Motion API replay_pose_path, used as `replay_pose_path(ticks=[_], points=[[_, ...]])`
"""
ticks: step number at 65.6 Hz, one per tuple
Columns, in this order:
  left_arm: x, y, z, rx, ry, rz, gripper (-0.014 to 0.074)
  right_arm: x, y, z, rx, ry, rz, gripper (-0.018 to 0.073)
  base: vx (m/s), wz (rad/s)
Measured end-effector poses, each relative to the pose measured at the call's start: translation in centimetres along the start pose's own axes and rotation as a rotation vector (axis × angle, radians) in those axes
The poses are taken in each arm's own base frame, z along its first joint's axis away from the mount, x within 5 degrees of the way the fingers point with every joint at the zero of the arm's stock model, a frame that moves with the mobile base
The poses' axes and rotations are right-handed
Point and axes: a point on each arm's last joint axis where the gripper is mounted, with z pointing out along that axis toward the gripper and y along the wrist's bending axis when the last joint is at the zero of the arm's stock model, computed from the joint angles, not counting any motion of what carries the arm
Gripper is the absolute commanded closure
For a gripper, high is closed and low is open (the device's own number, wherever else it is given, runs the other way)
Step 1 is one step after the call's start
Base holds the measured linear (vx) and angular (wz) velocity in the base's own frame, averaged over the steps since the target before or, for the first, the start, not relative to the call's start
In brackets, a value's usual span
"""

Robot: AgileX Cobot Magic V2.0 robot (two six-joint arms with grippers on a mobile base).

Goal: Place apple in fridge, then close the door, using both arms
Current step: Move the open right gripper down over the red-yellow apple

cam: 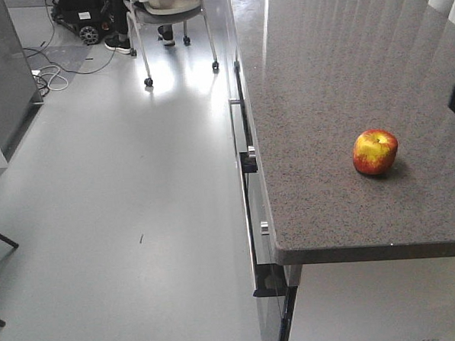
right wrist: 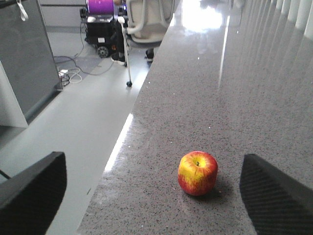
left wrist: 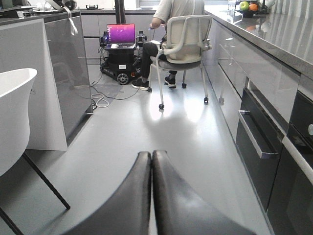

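The apple (cam: pixel 376 152) sits upright on the speckled grey counter (cam: pixel 322 74), slightly in from its near edge and well away from the side edge above the floor (left wrist: pixel 146 117). The right gripper (right wrist: pixel 152 164) hovers before it, fingers spread wide and touching nothing. The left gripper (left wrist: pixel 151 156) is pressed closed and empty over open floor.

Speckled counter (cam: pixel 344 73), wheeled chair (left wrist: pixel 183 41), laptop (left wrist: pixel 121 34)

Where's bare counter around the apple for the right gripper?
The countertop is bare all round the apple: left to the edge, behind it and right. The open right gripper is apart from it on both sides. Nothing crowds it.
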Motion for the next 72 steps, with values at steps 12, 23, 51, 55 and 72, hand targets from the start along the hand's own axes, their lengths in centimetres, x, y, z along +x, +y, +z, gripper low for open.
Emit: replay_pose_path(ticks=[12, 23, 51, 55, 72], points=[[0.0, 0.0, 0.0, 0.000, 0.000, 0.000, 0.0602, -2.3, -0.4, 4.9, 0.009, 0.066, 0.002, -0.0133, 0.00, 0.00], [0.0, 0.0, 0.0, 0.000, 0.000, 0.000, 0.0602, -3.7, -0.9, 9.7, 0.023, 0.123, 0.011, -0.0127, 0.00, 0.00], [0.0, 0.0, 0.0, 0.000, 0.000, 0.000, 0.0602, -0.1, -3.1, 20.2, 0.131, 0.378, 0.094, -0.0114, 0.00, 0.00], [0.0, 0.0, 0.0, 0.000, 0.000, 0.000, 0.0602, 0.6, -3.8, 20.9, 0.154, 0.402, 0.127, -0.0112, 0.00, 0.00], [0.0, 0.0, 0.0, 0.000, 0.000, 0.000, 0.0602, 2.4, -6.0, 22.4, 0.205, 0.460, 0.158, -0.0103, 0.00, 0.00]])
